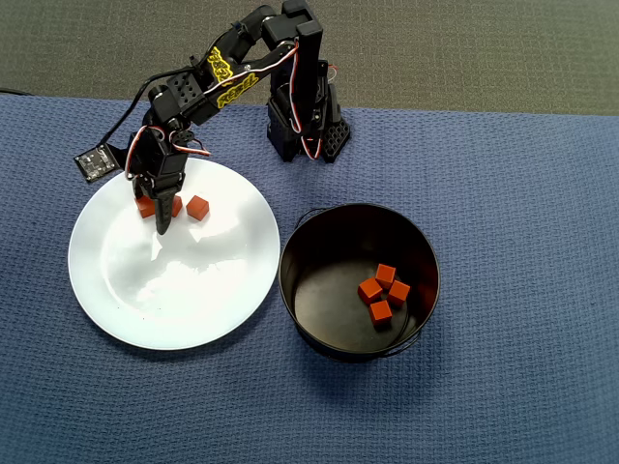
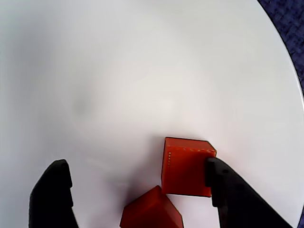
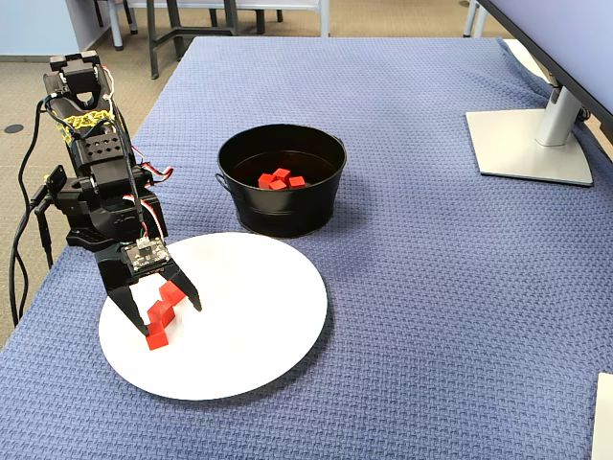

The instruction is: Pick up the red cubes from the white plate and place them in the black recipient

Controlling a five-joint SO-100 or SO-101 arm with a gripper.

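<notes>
Overhead, wrist and fixed views. We see four red cubes lying in the black recipient, right of the white plate in the overhead view; we judge the task over half done. Three cubes remain at the plate's far left. The claw is down over them with jaws spread, one cube against its right finger in the wrist view, another between the fingers; nothing is pinched. Everything sits on the blue-covered bench.

Glossy white plate, matte red cubes, shiny black metal pot, textured blue cloth tabletop, matte black plastic claw
</notes>
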